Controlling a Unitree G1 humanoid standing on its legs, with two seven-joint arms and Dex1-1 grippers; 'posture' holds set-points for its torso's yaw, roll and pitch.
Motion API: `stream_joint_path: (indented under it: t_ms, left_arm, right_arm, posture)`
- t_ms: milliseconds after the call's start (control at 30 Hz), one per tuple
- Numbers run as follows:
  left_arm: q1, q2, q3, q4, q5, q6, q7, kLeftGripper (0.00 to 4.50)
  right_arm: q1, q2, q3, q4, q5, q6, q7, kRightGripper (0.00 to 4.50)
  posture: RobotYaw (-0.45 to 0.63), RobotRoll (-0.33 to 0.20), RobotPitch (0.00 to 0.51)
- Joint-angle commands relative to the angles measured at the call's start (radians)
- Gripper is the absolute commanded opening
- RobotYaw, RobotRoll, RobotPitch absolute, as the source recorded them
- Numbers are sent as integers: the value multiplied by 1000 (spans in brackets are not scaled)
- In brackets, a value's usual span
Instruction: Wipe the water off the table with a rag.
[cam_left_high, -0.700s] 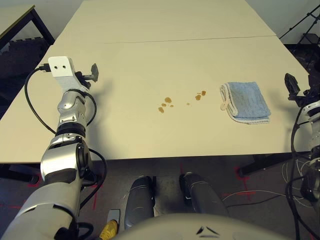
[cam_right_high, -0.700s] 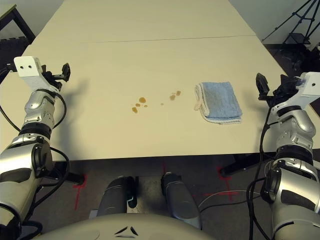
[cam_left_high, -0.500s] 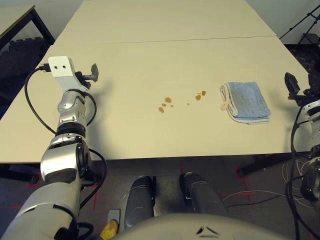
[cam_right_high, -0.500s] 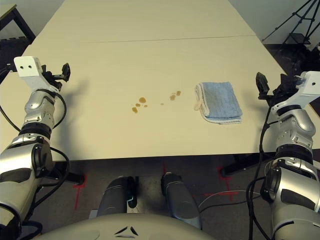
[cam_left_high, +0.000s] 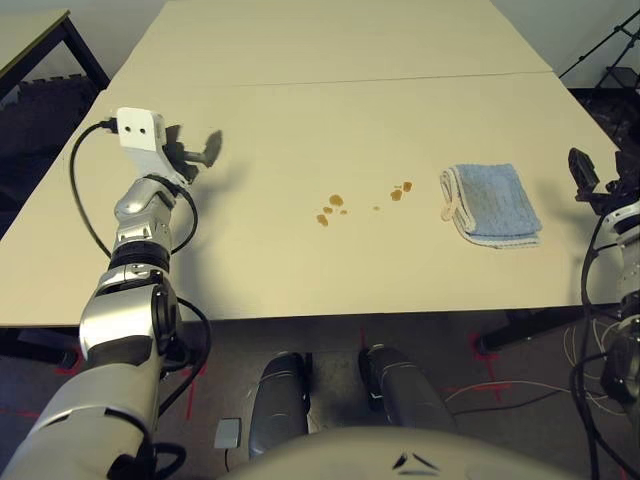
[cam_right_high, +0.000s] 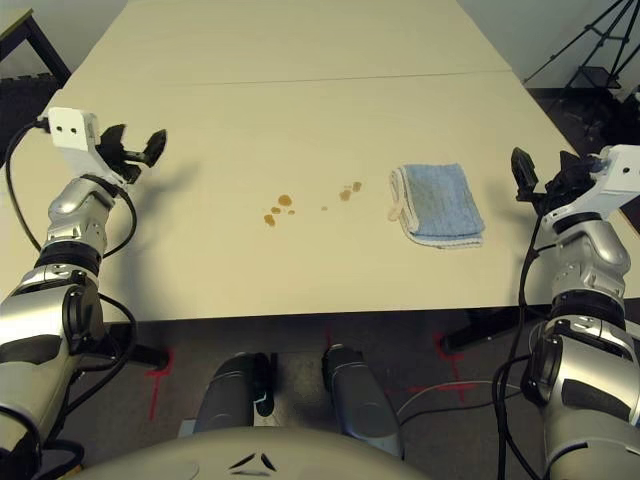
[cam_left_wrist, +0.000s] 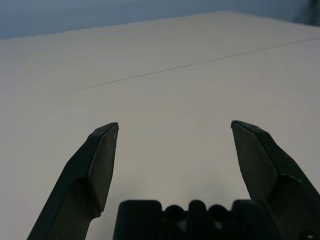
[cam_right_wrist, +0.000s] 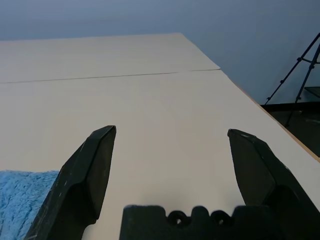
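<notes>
Overhead, water (cam_left_high: 335, 205) spots the table (cam_left_high: 300, 120); wrist views show both tools (cam_left_wrist: 172, 150) (cam_right_wrist: 170, 150) spread wide, empty

From the right wrist I get just a corner of the rag (cam_right_wrist: 22, 200), the rest cut off at the edge. My left end effector (cam_left_high: 205, 150) smears with blur, and the desk (cam_left_high: 330, 40) runs out of frame.

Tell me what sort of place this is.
Probably a robotics lab or test room: a plain beige table, red tape marks on the floor, a tripod, and loose cables.
</notes>
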Motion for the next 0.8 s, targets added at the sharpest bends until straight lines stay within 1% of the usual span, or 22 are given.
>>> stream_joint_path:
  t_ms: [33,133,233,333,467,533,600,700,800]
  left_arm:
    - [66,10,-35,-146,-61,115,-198,4500]
    - [131,34,-76,-307,-107,257,-328,4500]
    - [178,65,-116,-411,-120,350,-414,4500]
    - [198,82,-144,-462,-113,387,-453,4500]
    - [201,90,-168,-464,-90,363,-476,4500]
    - [195,89,-176,-453,-80,341,-476,4500]
    - [188,86,-179,-443,-76,330,-472,4500]
    - [178,80,-186,-422,-65,306,-469,4500]
    - [173,72,-194,-404,-57,285,-470,4500]
  right_arm:
    - [11,-15,-18,-5,10,3,-6,4463]
    - [8,-19,-15,-6,9,10,-10,4463]
    - [4,-24,-11,-6,6,17,-14,4463]
    - [0,-30,-10,-9,5,28,-16,4463]
    - [-11,-40,-5,-12,4,75,-23,4463]
    - [-16,-55,10,-31,6,156,-5,4463]
    - [-17,-80,25,-77,18,287,25,4463]
    - [1,-129,58,-200,58,543,123,4463]
    - [37,-180,127,-314,46,713,194,4463]
  posture:
    - [-280,0,115]
    - [-280,0,115]
    - [-280,0,113]
    - [-282,0,110]
    - [-287,0,109]
    - [-290,0,108]
    - [-298,0,106]
    - [-303,0,103]
    - [-314,0,99]
